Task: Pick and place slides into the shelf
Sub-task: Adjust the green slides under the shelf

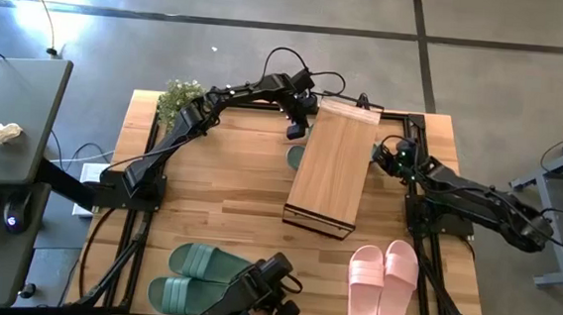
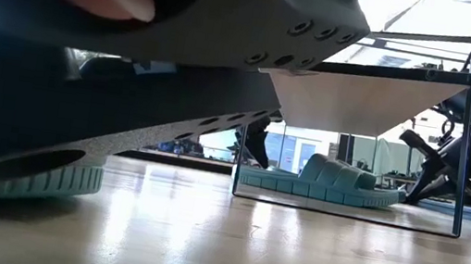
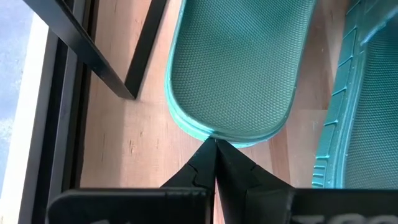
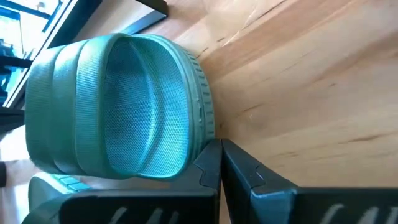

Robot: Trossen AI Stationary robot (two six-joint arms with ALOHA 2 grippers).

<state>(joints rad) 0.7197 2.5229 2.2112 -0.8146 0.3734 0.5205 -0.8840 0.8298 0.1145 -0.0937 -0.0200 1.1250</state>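
Now the left end effector, fingers pressed together, touches a green slide's heel under the shelf.

From above, we see the shelf hiding most of a green slide under it. The low view is largely blocked by a dark, blurred arm close to the camera. The front green pair is partly covered by another arm.

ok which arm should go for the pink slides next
Right, probably. The pale pink rubbery slides lie at the wooden table's near right corner, by the right arm; the left hand is at the light-wood shelf's far end.
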